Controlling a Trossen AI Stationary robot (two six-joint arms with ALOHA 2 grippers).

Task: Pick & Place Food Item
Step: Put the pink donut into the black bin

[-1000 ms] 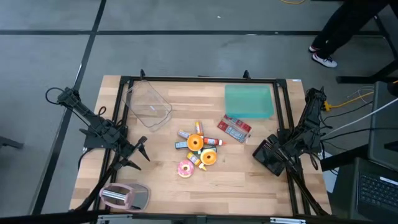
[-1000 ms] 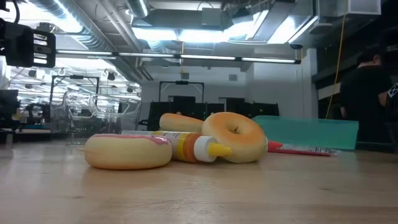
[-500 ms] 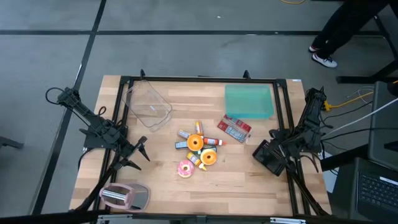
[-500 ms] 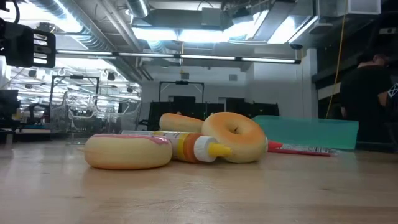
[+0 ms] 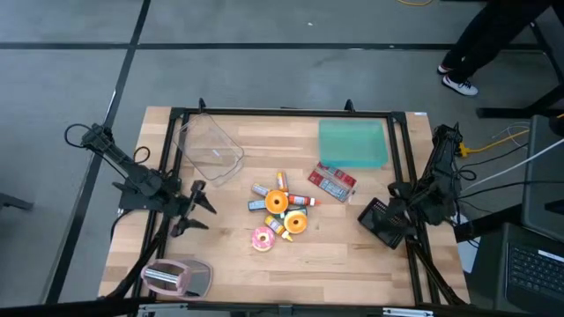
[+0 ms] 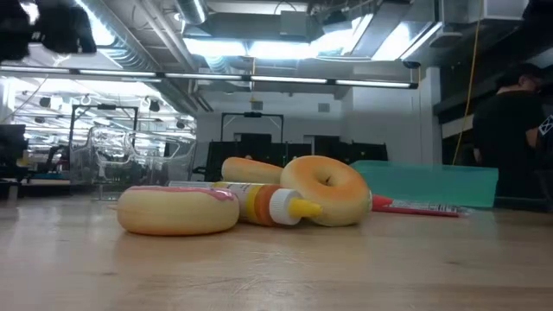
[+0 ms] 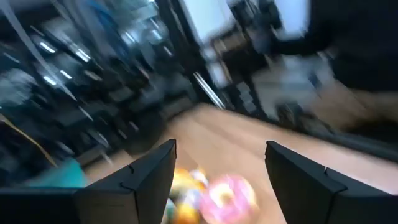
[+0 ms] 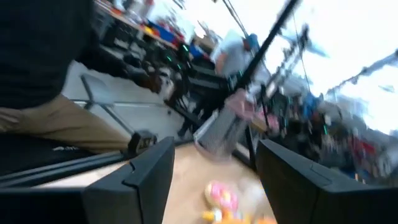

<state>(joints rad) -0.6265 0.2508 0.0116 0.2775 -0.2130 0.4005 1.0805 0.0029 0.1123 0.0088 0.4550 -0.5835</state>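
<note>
A heap of toy food lies at the table's middle: a pink-iced donut (image 5: pixel 263 238), a tan bagel (image 5: pixel 295 223), a second orange ring (image 5: pixel 277 202) and yellow sauce bottles (image 6: pixel 272 206). In the low view the donut (image 6: pixel 177 210) rests flat and the bagel (image 6: pixel 327 190) leans on the bottles. My left gripper (image 5: pixel 196 207) hovers open to the left of the heap, its fingers empty (image 7: pixel 221 149). My right gripper (image 5: pixel 381 222) is open near the right edge, also empty (image 8: pixel 216 146).
A clear plastic tub (image 5: pixel 210 148) stands at the far left and a teal bin (image 5: pixel 352 143) lies at the far right, with a red packet (image 5: pixel 332 180) in front of it. A grey and pink object (image 5: pixel 176 277) lies at the near left corner. A person stands beyond the table (image 6: pixel 510 138).
Both grippers have tipped upward and rolled about their own axes while staying where they were over the table. In the low view the left gripper has risen toward the picture's top. The food has not moved.
</note>
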